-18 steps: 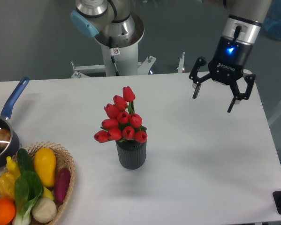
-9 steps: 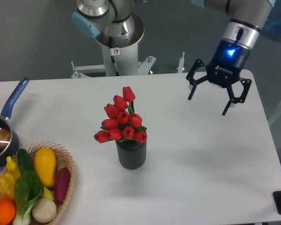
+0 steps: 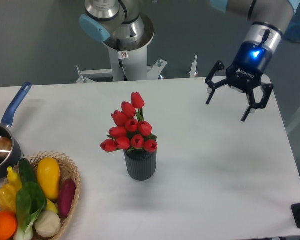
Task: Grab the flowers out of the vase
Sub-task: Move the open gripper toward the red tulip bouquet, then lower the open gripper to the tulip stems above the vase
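Spanning nearly the whole view, the white worktop [image 3: 215, 175] sits before a grey wall, with the arm's pale pedestal [image 3: 124, 55] rising behind its far edge. Near the middle stands the vase [image 3: 140, 164], dark and ribbed, holding the flowers [image 3: 129, 131] upright, red buds clustered above its mouth. At the left edge, a wicker basket [image 3: 69, 172] carries vegetables and fruit, and a blue-handled saucepan [image 3: 2, 145] lies just behind it. Well apart from the bunch, over the far right of the worktop, hangs the claw [image 3: 228, 109], fingers spread wide with nothing between them, a blue light glowing on its wrist.
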Controlling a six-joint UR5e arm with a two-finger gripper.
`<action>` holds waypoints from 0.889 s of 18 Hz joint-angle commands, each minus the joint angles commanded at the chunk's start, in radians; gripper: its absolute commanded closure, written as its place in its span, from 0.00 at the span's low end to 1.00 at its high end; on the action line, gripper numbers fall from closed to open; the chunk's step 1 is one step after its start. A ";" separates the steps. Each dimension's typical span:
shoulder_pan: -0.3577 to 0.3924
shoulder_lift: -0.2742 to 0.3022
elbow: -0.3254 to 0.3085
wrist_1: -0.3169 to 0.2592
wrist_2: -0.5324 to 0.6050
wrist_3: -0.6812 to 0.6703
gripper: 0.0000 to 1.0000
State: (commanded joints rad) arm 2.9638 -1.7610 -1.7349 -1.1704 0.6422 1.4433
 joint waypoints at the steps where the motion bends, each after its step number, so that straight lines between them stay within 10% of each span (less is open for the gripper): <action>1: -0.018 0.000 0.000 0.002 0.040 0.015 0.00; 16: -0.118 0.001 0.021 0.006 0.211 0.091 0.00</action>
State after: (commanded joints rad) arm 2.8455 -1.7595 -1.7135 -1.1643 0.8529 1.5339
